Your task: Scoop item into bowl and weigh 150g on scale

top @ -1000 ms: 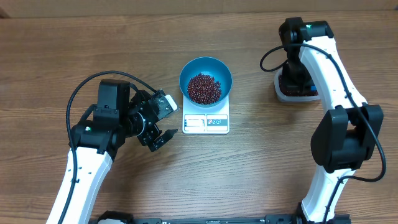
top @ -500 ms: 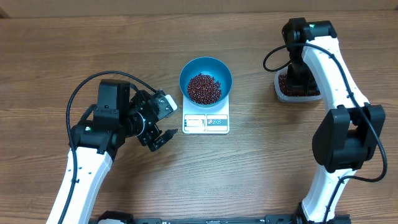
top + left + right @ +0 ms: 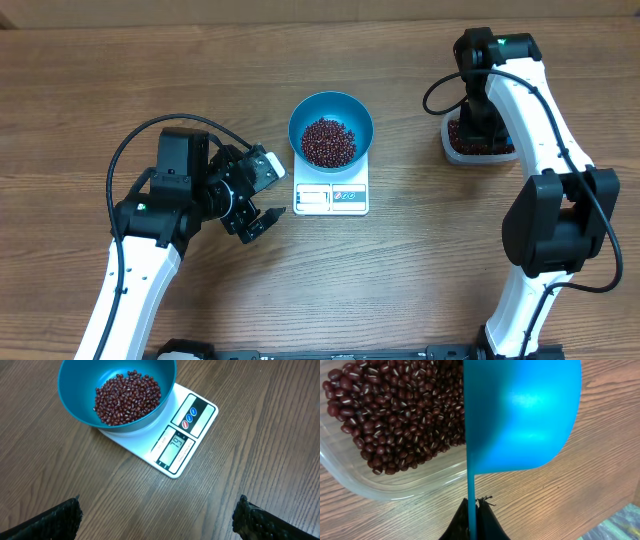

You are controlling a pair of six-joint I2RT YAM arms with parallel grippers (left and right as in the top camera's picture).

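Only the right wrist view shows right fingers clenched on the blue scoop. Left fingers gape; glossy red-brown beans heap in the bowl.

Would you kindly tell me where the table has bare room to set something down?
Bare wood: the wide stretch of table in front of the scale; a narrower strip between scale and tub; the far left corner. Crowded: just left of the scale, beside the open left gripper, and over the tub, where the right gripper holds the scoop.
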